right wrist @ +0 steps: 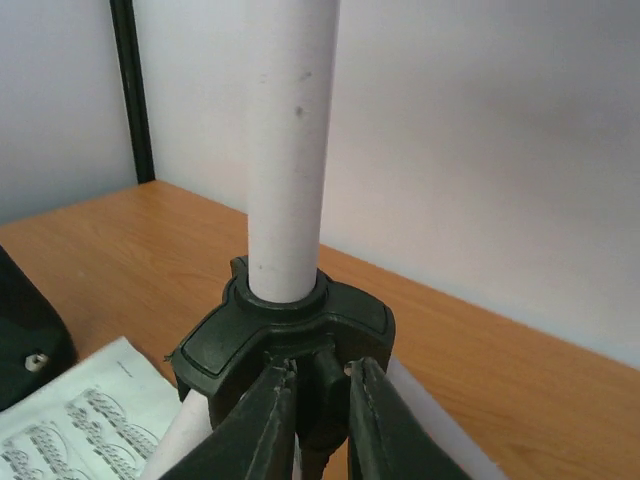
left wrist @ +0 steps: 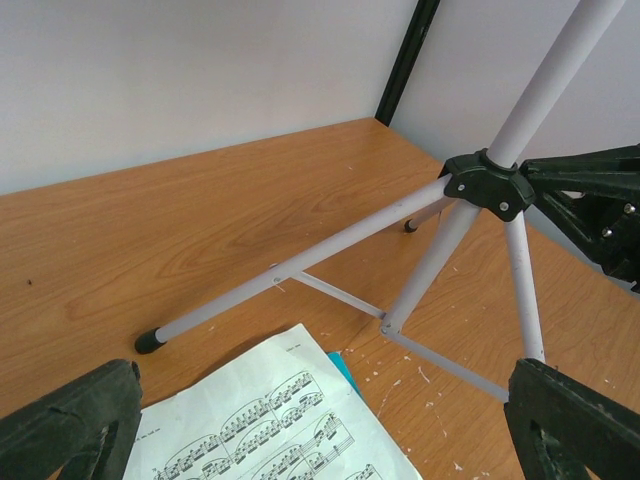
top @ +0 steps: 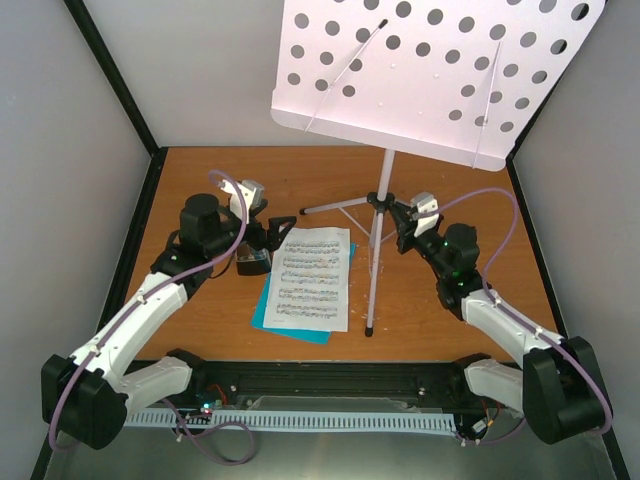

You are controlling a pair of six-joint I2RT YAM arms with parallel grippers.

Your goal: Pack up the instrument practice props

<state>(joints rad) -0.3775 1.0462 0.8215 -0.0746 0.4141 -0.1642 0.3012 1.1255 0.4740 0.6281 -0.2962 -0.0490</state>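
When looking down from above, start with the brown table [top: 435,320]. Next find the silver music stand [top: 381,190], standing upright at 1 o'clock from the middle, with its white holey desk [top: 430,70]. Then spot the sheet music [top: 312,280] lying flat near the middle, on top of a teal folder [top: 262,314] peeking out at 7 o'clock. See the small black metronome [top: 253,264] at 10 o'clock of the paper, just beside the left gripper [left wrist: 322,390], fingers spread wide, holding nothing. Last, see the right gripper [right wrist: 320,420], fingers squeezed on the stand's black hub [right wrist: 345,320] from 4 o'clock.
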